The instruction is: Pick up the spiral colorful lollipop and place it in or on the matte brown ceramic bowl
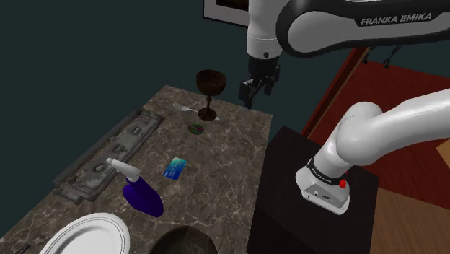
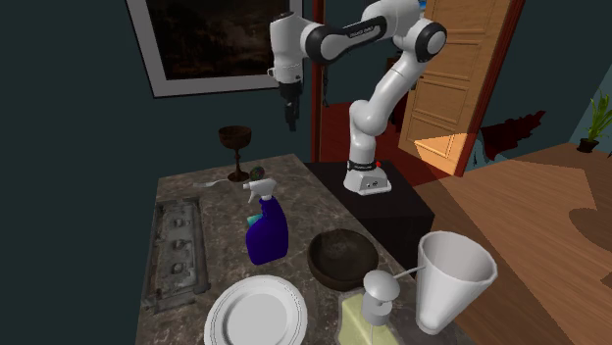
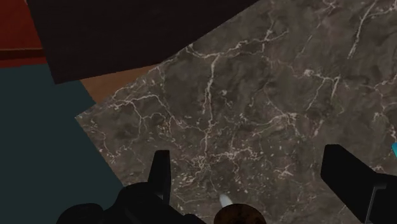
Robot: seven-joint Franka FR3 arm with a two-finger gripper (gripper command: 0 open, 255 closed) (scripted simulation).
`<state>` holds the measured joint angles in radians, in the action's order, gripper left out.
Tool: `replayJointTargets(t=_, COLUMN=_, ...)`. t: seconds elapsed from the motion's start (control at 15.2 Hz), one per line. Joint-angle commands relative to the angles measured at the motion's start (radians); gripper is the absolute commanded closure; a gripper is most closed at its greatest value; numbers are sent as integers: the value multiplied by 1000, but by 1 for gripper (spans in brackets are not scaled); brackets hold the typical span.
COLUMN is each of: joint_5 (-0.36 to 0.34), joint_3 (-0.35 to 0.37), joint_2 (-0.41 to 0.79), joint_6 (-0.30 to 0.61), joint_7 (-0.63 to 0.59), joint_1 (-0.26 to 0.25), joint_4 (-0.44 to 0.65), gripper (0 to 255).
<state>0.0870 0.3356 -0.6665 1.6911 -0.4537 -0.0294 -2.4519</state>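
Note:
The lollipop (image 1: 195, 128) is a small dark round disc on a pale stick, lying flat on the marble counter (image 1: 223, 173) just in front of a brown goblet (image 1: 210, 88). In the second exterior view the lollipop (image 2: 257, 174) lies behind the spray bottle's head. The dark brown bowl (image 2: 342, 258) sits at the counter's near end; its rim (image 1: 184, 242) shows at the shoulder view's lower edge. My gripper (image 1: 258, 90) hangs open high above the counter's far corner, to the right of the goblet and apart from the lollipop. In the wrist view the fingers (image 3: 159, 175) stand wide apart over bare marble.
A fork (image 1: 184, 108) lies by the goblet. A blue card (image 1: 174, 168), a blue spray bottle (image 1: 140, 191) and a white plate (image 1: 86, 234) lie along the counter, and a grey tray (image 1: 108, 155) runs along its left edge. A white cup (image 2: 451, 279) and a dispenser (image 2: 380, 294) stand near the bowl.

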Motion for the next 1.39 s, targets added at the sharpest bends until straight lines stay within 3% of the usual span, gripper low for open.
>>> replayJointTargets(t=0.0, joint_5=1, joint_3=68, joint_2=42, joint_6=46, joint_7=-103, joint_1=10, joint_4=17, gripper=0)
replayJointTargets(t=0.26, joint_5=-33, joint_3=214, joint_2=162, joint_6=130, joint_7=-316, joint_1=51, joint_4=78, gripper=0)
replayJointTargets(t=0.46, joint_5=-101, joint_3=327, joint_2=279, joint_6=176, joint_7=-492, joint_1=100, joint_4=146, gripper=0)
replayJointTargets(t=0.66, joint_5=-216, joint_3=444, joint_2=427, joint_6=196, joint_7=-691, joint_1=158, joint_4=236, gripper=0)
replayJointTargets(t=0.86, joint_5=-392, joint_3=546, joint_2=620, joint_6=170, joint_7=-919, joint_1=196, joint_4=350, gripper=0)
replayJointTargets(t=0.99, joint_5=-531, joint_3=579, joint_2=771, joint_6=119, joint_7=-1074, joint_1=179, joint_4=441, gripper=0)
replayJointTargets(t=1.12, joint_5=-558, joint_3=561, joint_2=799, joint_6=120, joint_7=-1102, joint_1=157, joint_4=449, gripper=0)
replayJointTargets(t=1.32, joint_5=-571, joint_3=552, joint_2=806, joint_6=156, joint_7=-1110, joint_1=161, joint_4=417, gripper=0)
